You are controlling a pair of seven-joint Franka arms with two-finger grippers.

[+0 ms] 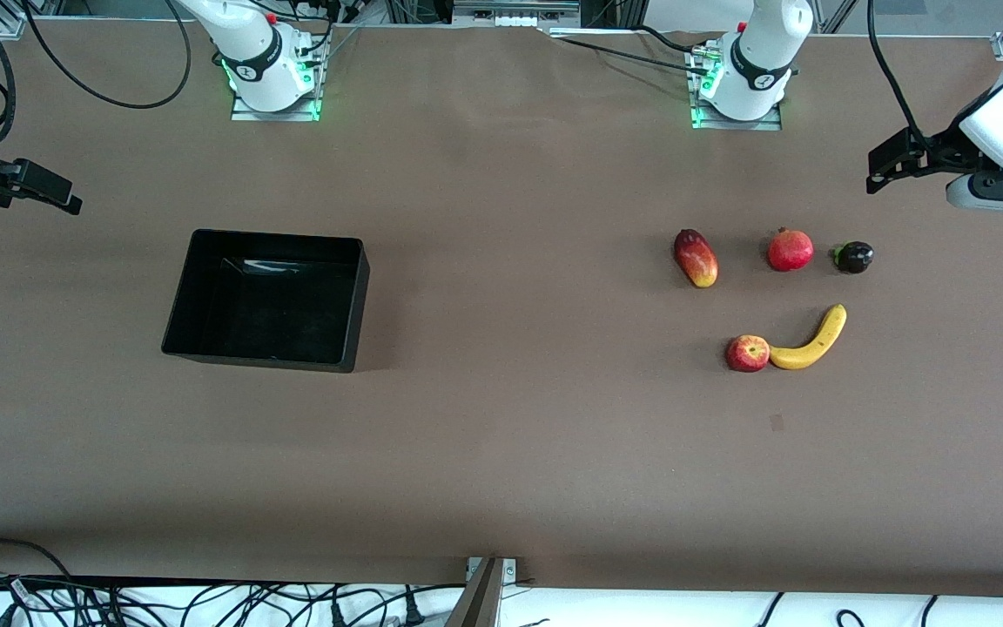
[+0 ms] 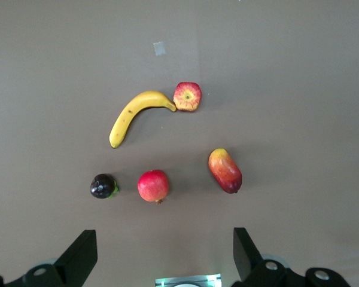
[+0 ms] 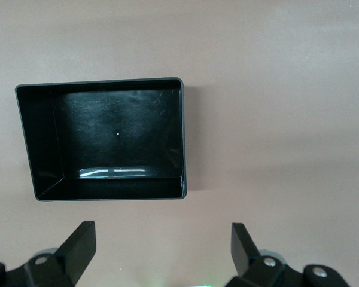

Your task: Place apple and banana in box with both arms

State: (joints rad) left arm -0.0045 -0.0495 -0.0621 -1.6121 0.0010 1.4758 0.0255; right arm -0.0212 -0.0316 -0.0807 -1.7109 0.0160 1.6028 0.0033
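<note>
The small red-and-yellow apple [image 1: 747, 353] [image 2: 187, 96] lies on the brown table toward the left arm's end, touching one tip of the curved yellow banana [image 1: 811, 340] [image 2: 134, 115]. The glossy black box [image 1: 360, 305] [image 3: 107, 137] stands with nothing in it toward the right arm's end. My left gripper [image 1: 878, 174] [image 2: 164, 251] hangs open high over the table at its own end, with nothing between its fingers. My right gripper [image 1: 70, 202] [image 3: 161, 248] hangs open above the table at its own end beside the box, holding nothing.
Farther from the front camera than the apple and banana, a row of other fruit lies on the table: a red-yellow mango [image 1: 696, 258] [image 2: 225, 170], a red pomegranate [image 1: 790, 250] [image 2: 153, 185] and a small dark fruit with a green stem [image 1: 854, 257] [image 2: 103, 186].
</note>
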